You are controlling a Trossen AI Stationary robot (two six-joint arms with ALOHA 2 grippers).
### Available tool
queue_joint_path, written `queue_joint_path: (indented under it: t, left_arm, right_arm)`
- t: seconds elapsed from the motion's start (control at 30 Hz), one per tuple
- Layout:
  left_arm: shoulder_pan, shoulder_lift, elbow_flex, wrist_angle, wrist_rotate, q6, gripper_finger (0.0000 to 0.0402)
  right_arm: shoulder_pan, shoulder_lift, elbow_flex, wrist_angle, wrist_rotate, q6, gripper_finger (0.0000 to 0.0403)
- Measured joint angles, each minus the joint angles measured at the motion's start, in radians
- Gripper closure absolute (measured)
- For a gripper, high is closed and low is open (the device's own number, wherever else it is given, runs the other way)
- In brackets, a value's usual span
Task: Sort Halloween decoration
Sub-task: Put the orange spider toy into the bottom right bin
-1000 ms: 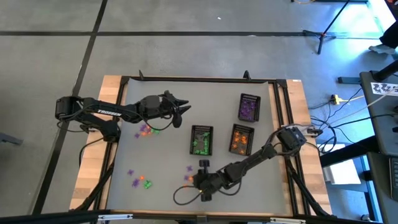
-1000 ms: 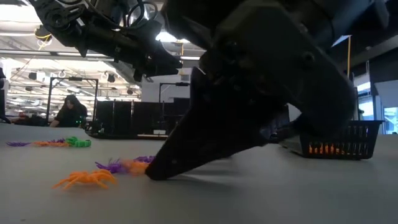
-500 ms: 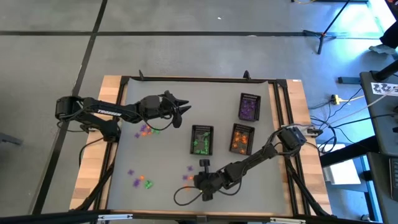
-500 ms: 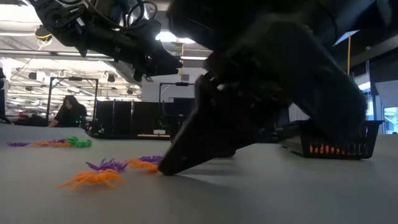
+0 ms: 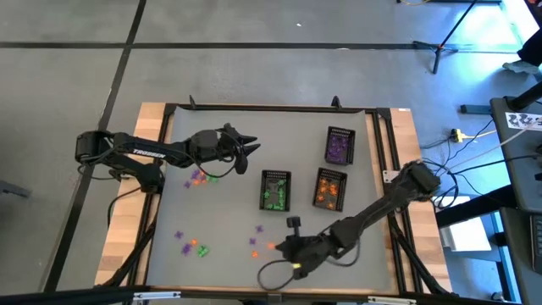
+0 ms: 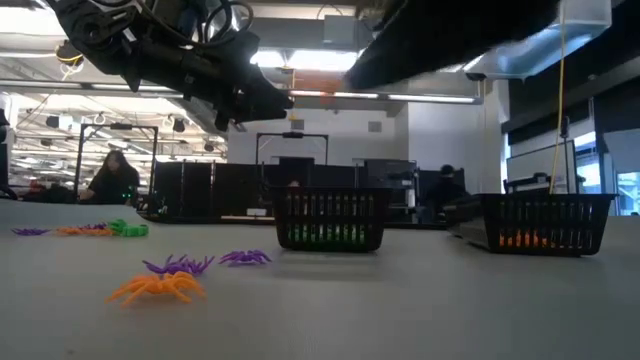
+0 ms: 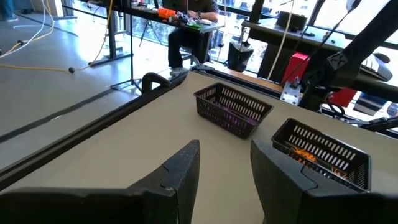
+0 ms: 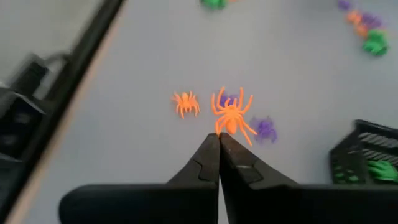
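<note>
I can make out one piece of lettering: white capitals along the upper link of the left arm in the high view, which look like the maker's brand, but I can't make out the letters for sure. At the far right edge of that view, off the table, a white sheet carries dark printed marks that I can't read. I find no legible writing in the low view or either wrist view.
</note>
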Motion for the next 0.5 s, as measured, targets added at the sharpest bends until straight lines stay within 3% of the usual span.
queue_joint_path:
  t: [0.17,0.27,0.4,0.5]
  left_arm:
    - [0.000,0.000,0.000,-0.001,0.000,0.000,0.0266]
    - [0.000,0.000,0.000,-0.001,0.000,0.000,0.0266]
    - [0.000,0.000,0.000,-0.006,0.000,0.000,0.0266]
    - [0.000,0.000,0.000,-0.005,0.000,0.000,0.0266]
  right_arm:
    - [-0.005,-0.161,-0.241,0.170,0.034,0.029,0.0401]
    - [-0.011,-0.290,-0.407,0.247,0.111,0.084,0.0401]
    - [-0.010,-0.475,-0.608,0.265,0.246,0.199,0.0400]
    - [-0.010,-0.612,-0.722,0.268,0.268,0.268,0.0400]
